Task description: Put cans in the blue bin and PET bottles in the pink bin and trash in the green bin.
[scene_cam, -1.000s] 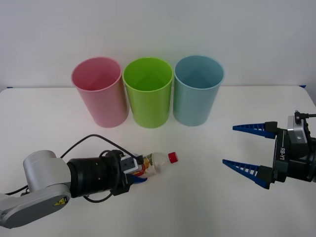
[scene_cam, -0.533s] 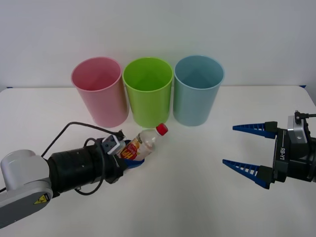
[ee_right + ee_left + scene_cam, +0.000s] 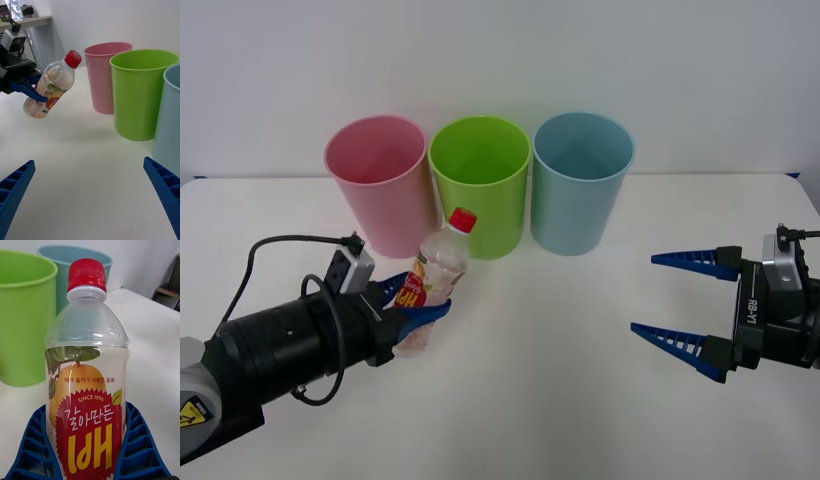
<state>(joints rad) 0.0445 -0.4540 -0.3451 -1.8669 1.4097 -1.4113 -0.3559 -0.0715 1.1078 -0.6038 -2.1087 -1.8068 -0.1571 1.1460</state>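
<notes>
The left arm reaches in low across the white tabletop (image 3: 540, 380), its left gripper (image 3: 412, 306) pinching the PET bottle (image 3: 432, 283) by the label, clear of the surface, cap tilted toward the pink bin (image 3: 380, 184) and green bin (image 3: 479, 184). The left wrist view adds the label's orange fruit picture. The blue bin (image 3: 581, 181) stands rightmost. The right gripper (image 3: 688, 302) hovers at the right, fingers spread.

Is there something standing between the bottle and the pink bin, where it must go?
Nothing visible does. The left hand holds the bottle above the table, just in front of the pink bin and green bin. The pink bin's mouth is open, with free space up to its rim.
</notes>
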